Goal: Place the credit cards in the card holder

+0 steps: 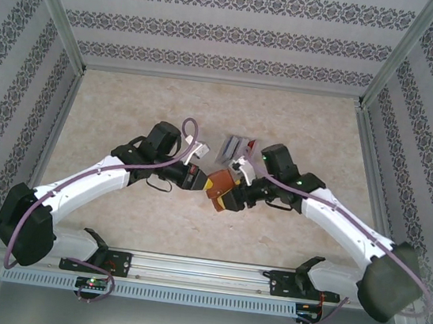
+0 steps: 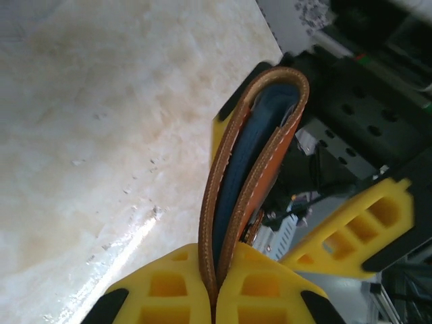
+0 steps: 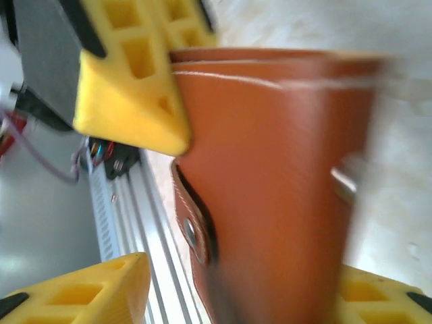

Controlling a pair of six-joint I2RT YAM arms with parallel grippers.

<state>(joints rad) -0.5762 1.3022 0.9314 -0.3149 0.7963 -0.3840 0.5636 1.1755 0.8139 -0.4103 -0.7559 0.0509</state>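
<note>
Both arms reach in from the near corners and meet at the middle of the desk [image 1: 128, 102], elbows bent outward, wrists pointing at each other. The left gripper [image 1: 201, 178] comes in from the left, the right gripper [image 1: 232, 194] from the right, and the card holder [image 1: 219, 185] hangs between them, lifted clear of the desk.

On the left wrist camera the left gripper [image 2: 214, 277] has its yellow fingers [image 2: 165, 290] clenched tight on the holder's [image 2: 253, 155] open edges. The case stands edge-on, its folded spine at the far end. A blue layer shows between the two brown leaves; card or lining, I cannot tell.

From the right wrist, the right gripper [image 3: 243, 293] straddles the holder [image 3: 270, 189] with its fingers [image 3: 74, 297] spread wide. There is a visible gap on the one side, so the grip is released. The clasp tab [image 3: 192, 233] with its snap faces that camera, and a left finger [image 3: 135, 81] presses at the holder's top corner.

The credit cards [image 1: 237, 145], silver-grey and red, stand on edge on the desk just beyond the two grippers.
</note>
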